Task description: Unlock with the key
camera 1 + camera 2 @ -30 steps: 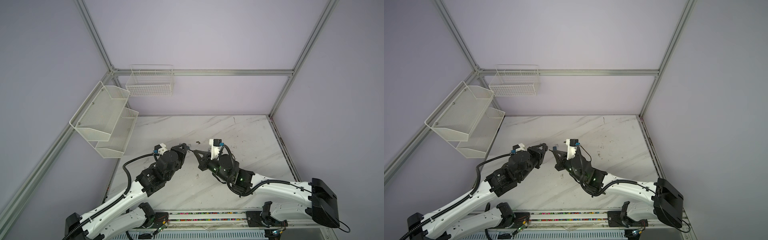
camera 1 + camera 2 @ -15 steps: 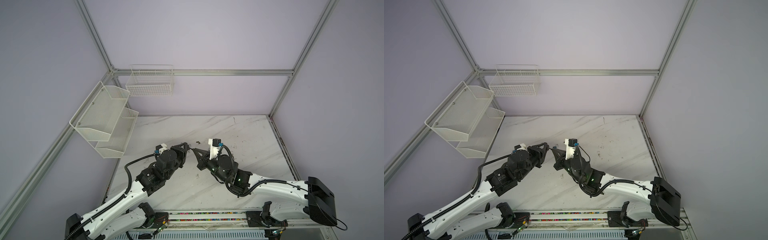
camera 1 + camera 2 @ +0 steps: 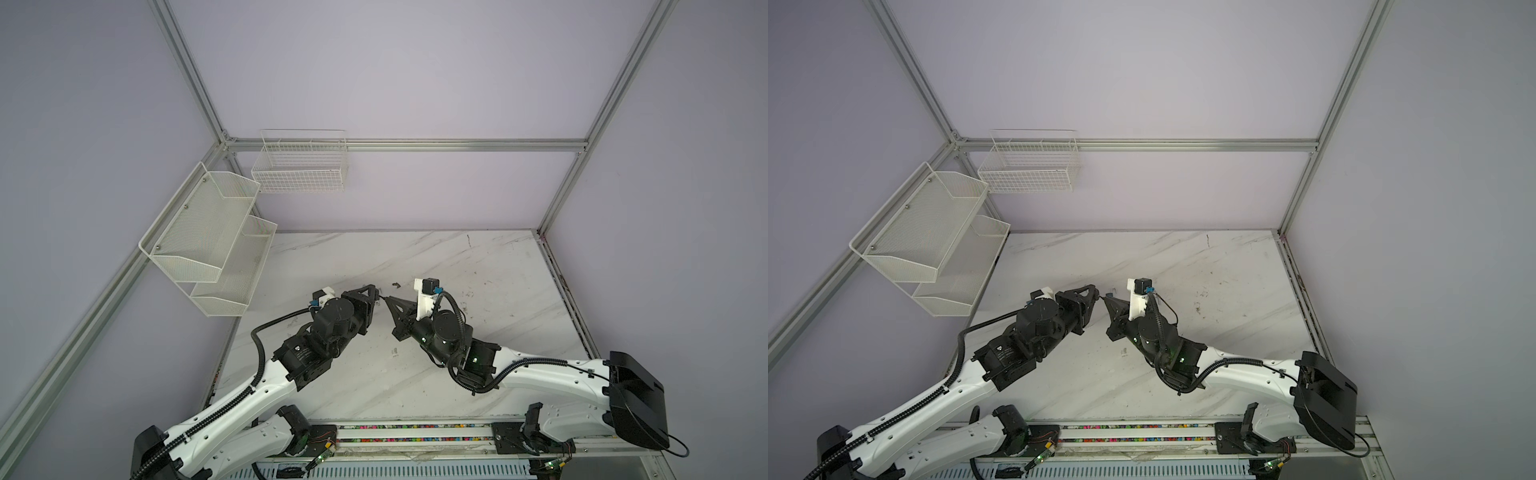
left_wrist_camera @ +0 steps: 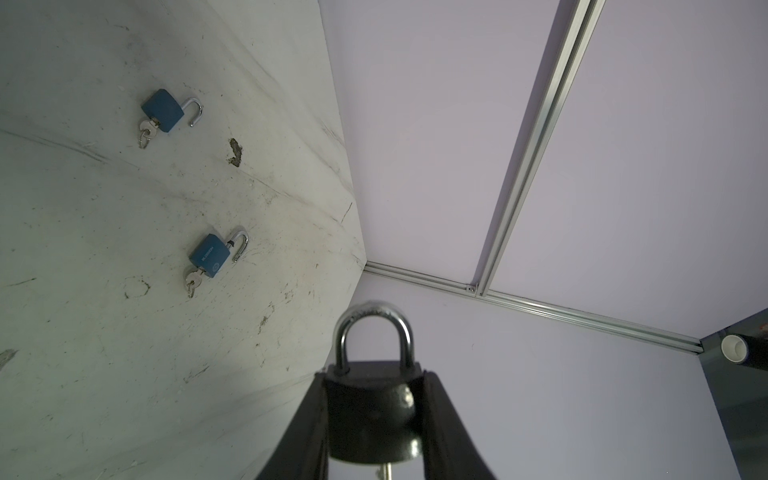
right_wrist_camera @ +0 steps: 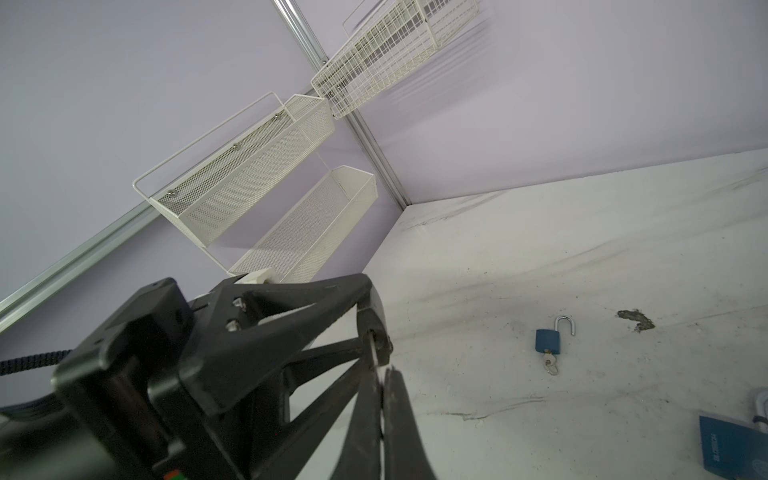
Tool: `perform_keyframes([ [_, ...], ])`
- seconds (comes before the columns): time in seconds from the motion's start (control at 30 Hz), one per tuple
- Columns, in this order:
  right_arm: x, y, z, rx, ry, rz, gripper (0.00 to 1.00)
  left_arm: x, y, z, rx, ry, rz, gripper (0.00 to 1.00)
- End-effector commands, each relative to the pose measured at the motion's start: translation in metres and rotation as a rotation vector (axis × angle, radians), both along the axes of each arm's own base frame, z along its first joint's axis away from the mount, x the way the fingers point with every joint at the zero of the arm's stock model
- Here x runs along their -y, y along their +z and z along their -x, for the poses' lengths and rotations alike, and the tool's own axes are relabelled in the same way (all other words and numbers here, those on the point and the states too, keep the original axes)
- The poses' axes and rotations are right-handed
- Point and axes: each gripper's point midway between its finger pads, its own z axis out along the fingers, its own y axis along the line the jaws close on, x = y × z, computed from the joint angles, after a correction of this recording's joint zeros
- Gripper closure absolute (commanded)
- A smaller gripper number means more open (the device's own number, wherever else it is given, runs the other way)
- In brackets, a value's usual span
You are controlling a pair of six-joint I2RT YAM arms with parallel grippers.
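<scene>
My left gripper (image 4: 376,376) is shut on a black padlock (image 4: 370,415), clamped by its body, and the silver shackle (image 4: 374,328) is closed. My right gripper (image 5: 384,374) is shut on a thin silver key (image 5: 375,355). The key's blade reaches the underside of the padlock (image 5: 374,320). A bit of key shaft (image 4: 386,471) shows below the lock body. How deep it sits I cannot tell. In both top views the left gripper (image 3: 372,293) and right gripper (image 3: 388,300) meet tip to tip above the table's middle.
Two blue padlocks lie on the marble table (image 3: 478,266) with shackles open and keys in them, one (image 4: 164,110) farther off, one (image 4: 210,259) nearer. A dark stain (image 5: 636,319) marks the table. White mesh shelves (image 3: 208,245) and a wire basket (image 3: 299,166) hang on the walls.
My right gripper has barely moved. The key now meets the padlock. The left gripper has stayed in place.
</scene>
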Motion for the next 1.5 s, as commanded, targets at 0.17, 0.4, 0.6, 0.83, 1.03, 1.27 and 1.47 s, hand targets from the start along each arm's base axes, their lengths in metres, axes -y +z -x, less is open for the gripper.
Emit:
perform_keyframes([
  [0.17,-0.007,-0.006,-0.005,0.053,-0.039,0.044,1.00,0.009,0.004,-0.001,0.024,-0.033,0.061,0.98],
  [0.4,-0.004,-0.005,-0.010,0.107,-0.089,0.078,1.00,0.014,0.013,0.000,0.033,-0.063,0.080,0.98],
  [0.6,-0.003,0.016,-0.005,0.147,-0.071,0.041,1.00,0.016,0.011,-0.002,0.027,-0.065,0.077,0.98],
  [0.83,0.007,0.012,-0.011,0.151,-0.128,0.079,1.00,0.015,0.011,-0.001,0.025,-0.063,0.073,0.98],
  [1.03,0.007,0.014,-0.012,0.159,-0.133,0.097,1.00,0.012,0.014,0.000,0.034,-0.057,0.071,0.98],
  [1.27,0.006,0.019,-0.010,0.176,-0.123,0.081,1.00,0.013,0.013,0.001,0.023,-0.060,0.069,0.98],
  [1.47,0.009,0.010,-0.011,0.180,-0.134,0.122,1.00,0.008,0.015,0.000,0.028,-0.036,0.066,0.98],
])
